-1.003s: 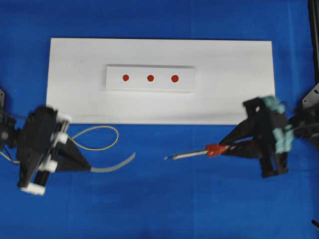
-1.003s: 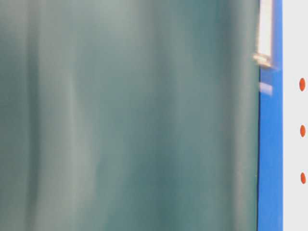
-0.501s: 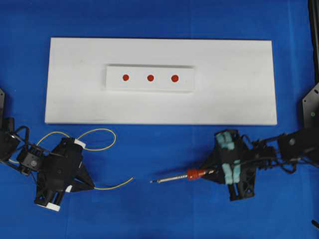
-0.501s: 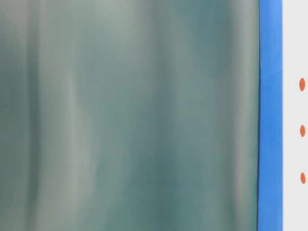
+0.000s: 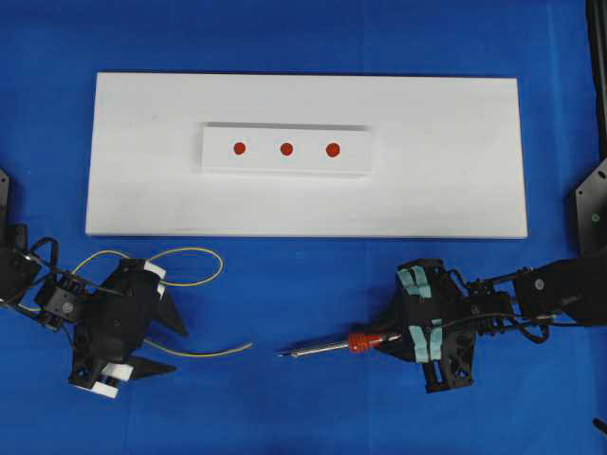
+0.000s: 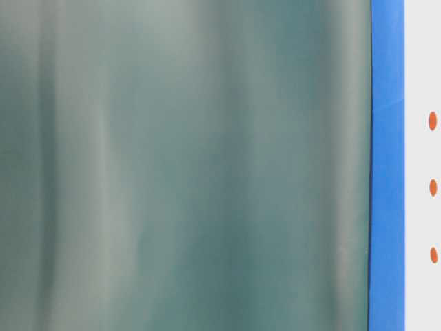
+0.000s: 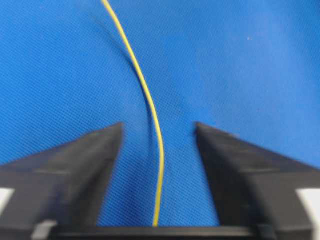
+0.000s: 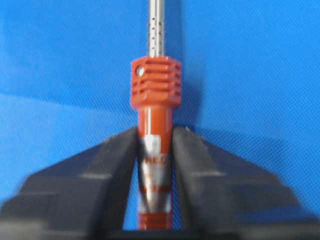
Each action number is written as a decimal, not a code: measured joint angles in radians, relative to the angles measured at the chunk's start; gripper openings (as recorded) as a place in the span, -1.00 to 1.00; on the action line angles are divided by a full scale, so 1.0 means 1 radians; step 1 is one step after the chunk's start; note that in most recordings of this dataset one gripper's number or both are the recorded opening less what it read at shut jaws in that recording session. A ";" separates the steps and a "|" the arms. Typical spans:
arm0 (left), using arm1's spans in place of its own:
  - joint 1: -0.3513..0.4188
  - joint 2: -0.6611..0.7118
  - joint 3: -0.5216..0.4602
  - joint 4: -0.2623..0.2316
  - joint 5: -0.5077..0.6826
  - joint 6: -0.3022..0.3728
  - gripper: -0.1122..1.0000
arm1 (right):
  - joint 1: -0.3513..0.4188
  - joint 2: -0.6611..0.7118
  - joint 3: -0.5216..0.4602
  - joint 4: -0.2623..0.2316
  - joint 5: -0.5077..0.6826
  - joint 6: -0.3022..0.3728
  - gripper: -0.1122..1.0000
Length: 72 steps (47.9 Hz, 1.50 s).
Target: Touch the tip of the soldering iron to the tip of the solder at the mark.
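The soldering iron (image 5: 360, 342), with an orange-red body and silver shaft, lies low over the blue cloth with its tip pointing left. My right gripper (image 5: 391, 339) is shut on its body; in the right wrist view both fingers press the soldering iron (image 8: 155, 85) at my right gripper (image 8: 155, 132). The thin yellow solder (image 5: 204, 353) curls on the cloth at lower left. My left gripper (image 5: 178, 349) stands open around it; the solder (image 7: 150, 107) runs untouched between the jaws of my left gripper (image 7: 158, 127). Three red marks (image 5: 286, 148) sit on a raised white block, far from both tips.
The white block rests on a large white board (image 5: 142, 190) across the back of the blue cloth. A blurred grey-green surface (image 6: 186, 165) fills most of the table-level view; only a blue strip and the red marks (image 6: 433, 121) show at the right.
Both arms moved toward the front of the table and lower. My left gripper opened and let go of the solder. The iron shifted slightly left.
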 measured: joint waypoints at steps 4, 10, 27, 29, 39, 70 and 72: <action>0.002 -0.035 -0.002 0.000 0.035 0.003 0.68 | 0.000 -0.015 0.000 0.000 0.003 -0.002 0.16; 0.017 -0.109 -0.006 -0.002 0.118 0.014 0.67 | -0.017 -0.086 0.011 0.000 0.008 -0.015 0.76; 0.179 -0.469 0.006 -0.002 0.393 0.172 0.64 | -0.181 -0.511 0.100 -0.012 0.156 -0.147 0.69; 0.209 -0.518 0.015 -0.003 0.397 0.193 0.64 | -0.213 -0.568 0.115 -0.014 0.169 -0.169 0.69; 0.353 -0.775 0.106 -0.002 0.396 0.295 0.64 | -0.387 -0.833 0.192 -0.014 0.221 -0.262 0.68; 0.508 -1.210 0.324 -0.002 0.472 0.296 0.64 | -0.604 -1.143 0.390 -0.015 0.336 -0.308 0.65; 0.508 -1.212 0.334 -0.002 0.472 0.290 0.64 | -0.604 -1.143 0.400 -0.009 0.325 -0.305 0.64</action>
